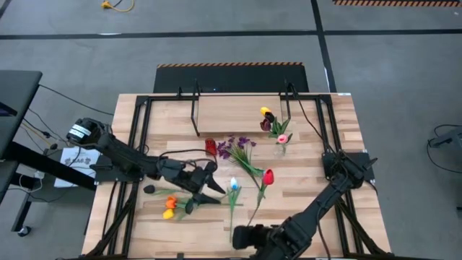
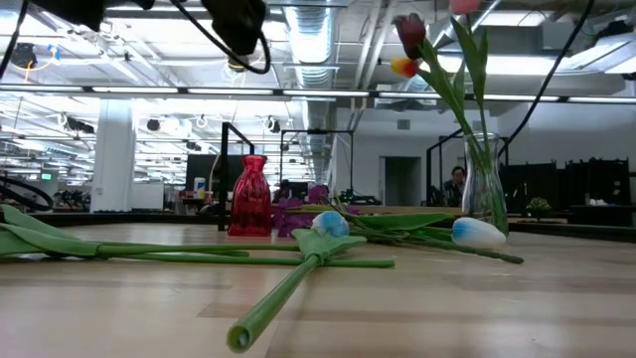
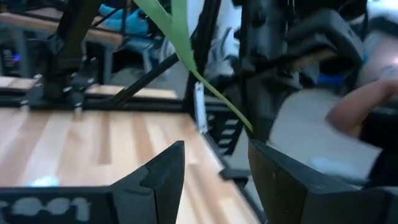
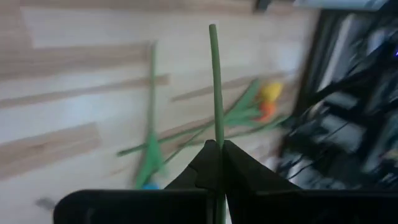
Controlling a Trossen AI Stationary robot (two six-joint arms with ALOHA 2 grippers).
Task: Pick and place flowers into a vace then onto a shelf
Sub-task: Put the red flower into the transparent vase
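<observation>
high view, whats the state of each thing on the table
clear vase: upright, holding tulips
red vase: upright
white-blue tulip: lying flat
orange and yellow tulips: lying flat
left gripper: open
right gripper: shut on green stem

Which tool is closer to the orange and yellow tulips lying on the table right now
Left. The left tool hangs right beside the orange and yellow tulips, toward the table's middle. The right tool sits farther off at the near edge, shut on the red tulip's stem.
</observation>
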